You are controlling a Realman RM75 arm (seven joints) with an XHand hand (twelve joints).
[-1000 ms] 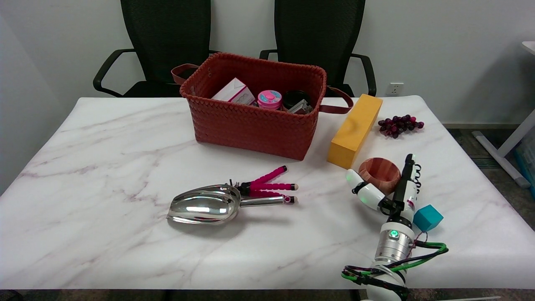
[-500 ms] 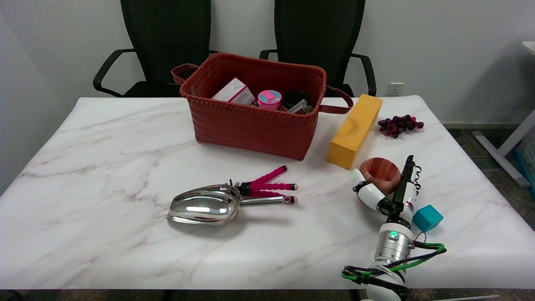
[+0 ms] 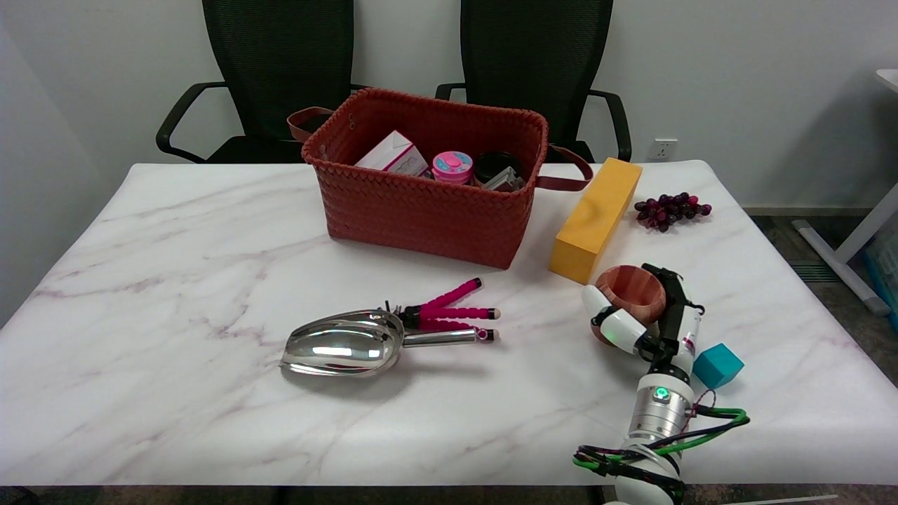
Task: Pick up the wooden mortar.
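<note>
right hand (image 3: 649, 319) now closed around wooden mortar (image 3: 630, 290), mortar tipped and slightly raised

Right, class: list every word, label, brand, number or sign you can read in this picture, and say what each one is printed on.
No text can be read with certainty.
Pink and white box in the red basket: faint print, too small to read.
Pink round tin in the basket: lid markings blurred.
Right hand, around the wooden mortar: a small red-and-white label near the wrist, unreadable.
Yellow block, teal cube, metal scoop: no writing visible.
</note>
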